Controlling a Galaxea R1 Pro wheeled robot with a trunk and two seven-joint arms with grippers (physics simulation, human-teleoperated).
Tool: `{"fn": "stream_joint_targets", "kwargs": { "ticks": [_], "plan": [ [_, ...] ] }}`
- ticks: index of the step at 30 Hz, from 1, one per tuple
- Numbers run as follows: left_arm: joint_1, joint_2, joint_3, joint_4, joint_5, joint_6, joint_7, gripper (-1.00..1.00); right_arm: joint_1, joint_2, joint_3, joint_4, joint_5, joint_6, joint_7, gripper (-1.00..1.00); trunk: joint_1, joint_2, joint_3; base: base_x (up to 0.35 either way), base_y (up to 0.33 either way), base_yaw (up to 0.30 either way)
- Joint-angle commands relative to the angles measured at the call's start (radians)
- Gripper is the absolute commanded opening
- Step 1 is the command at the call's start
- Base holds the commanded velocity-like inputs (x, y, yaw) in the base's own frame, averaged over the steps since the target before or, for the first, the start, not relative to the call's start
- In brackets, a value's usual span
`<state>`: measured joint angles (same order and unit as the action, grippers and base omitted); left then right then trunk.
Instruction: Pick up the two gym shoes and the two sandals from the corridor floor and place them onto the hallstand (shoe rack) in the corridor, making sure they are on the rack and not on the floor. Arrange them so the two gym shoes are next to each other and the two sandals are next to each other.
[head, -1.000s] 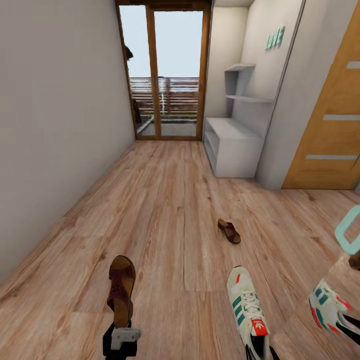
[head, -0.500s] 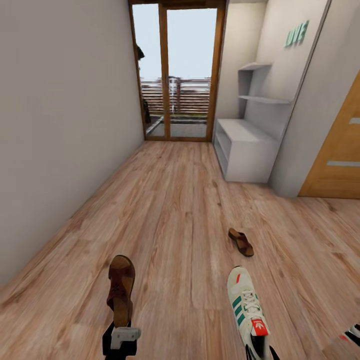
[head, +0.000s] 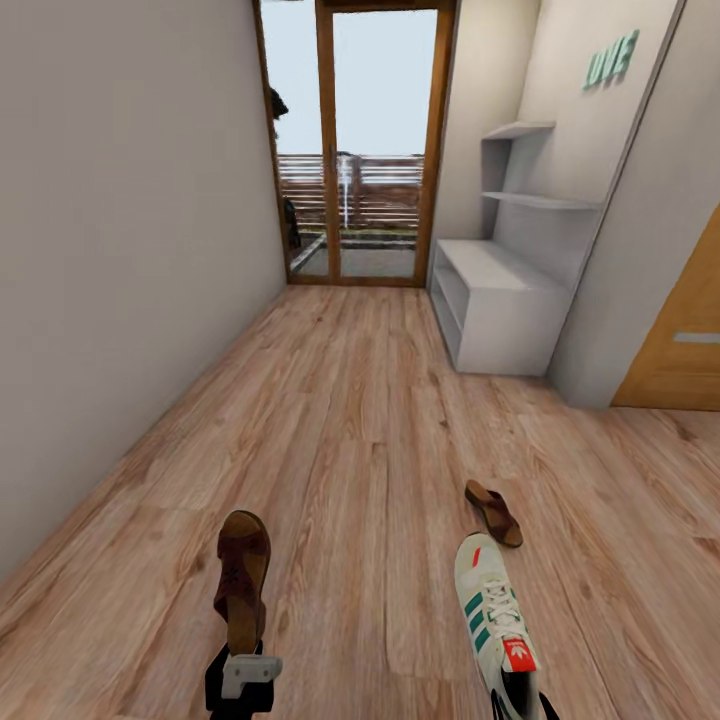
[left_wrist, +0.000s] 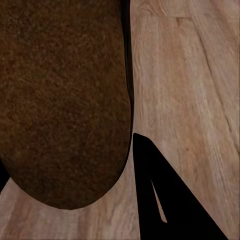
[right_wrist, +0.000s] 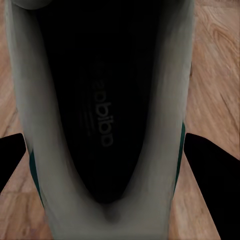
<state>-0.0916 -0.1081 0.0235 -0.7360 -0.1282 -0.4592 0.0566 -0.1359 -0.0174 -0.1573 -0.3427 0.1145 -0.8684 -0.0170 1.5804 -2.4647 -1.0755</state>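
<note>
1. My view had swung left and crept forward: the second white sneaker had left frame, and the pale grey two-shelf hallstand sat farther right.
2. My left gripper was clamped on a dark reddish-brown leather sandal; my right gripper, probably closed, carried a white green-striped sneaker.
3. The other brown sandal lay on the wood-plank floor, right of my path. No obstruction.

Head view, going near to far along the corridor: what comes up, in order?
Gym shoe in the right gripper → loose sandal on the floor → hallstand → glass door.
</note>
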Motion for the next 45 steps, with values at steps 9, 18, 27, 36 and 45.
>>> {"fn": "stream_joint_targets", "kwargs": {
  "ticks": [9,18,27,36,45],
  "plan": [
    [0.000,-0.001,0.002,0.001,-0.016,-0.003,0.006,-1.00,-0.001,0.001,-0.007,0.001,0.010,-0.003,0.000,-1.00,0.000,0.000,-0.001,0.339,0.000,0.059],
    [0.000,-0.001,0.001,0.002,-0.016,-0.003,0.006,-1.00,-0.001,0.001,-0.007,0.001,0.010,-0.003,0.000,-1.00,0.000,0.000,-0.001,0.339,0.000,0.216],
    [0.000,-0.001,0.001,0.001,-0.016,-0.002,0.006,-1.00,-0.001,0.001,-0.007,0.001,0.010,-0.003,0.000,-1.00,0.000,0.000,-0.001,0.339,0.000,0.130],
    [0.000,-0.001,0.001,0.001,-0.016,-0.001,0.006,-1.00,-0.001,0.001,-0.007,0.001,0.010,-0.003,0.000,-1.00,0.000,0.000,-0.001,0.339,0.000,0.003],
    [0.000,-0.001,0.002,0.001,-0.014,-0.001,0.006,-1.00,-0.001,0.001,-0.007,0.001,0.010,-0.003,0.000,-1.00,0.000,0.000,-0.001,0.339,0.000,0.000]
  ]
}}
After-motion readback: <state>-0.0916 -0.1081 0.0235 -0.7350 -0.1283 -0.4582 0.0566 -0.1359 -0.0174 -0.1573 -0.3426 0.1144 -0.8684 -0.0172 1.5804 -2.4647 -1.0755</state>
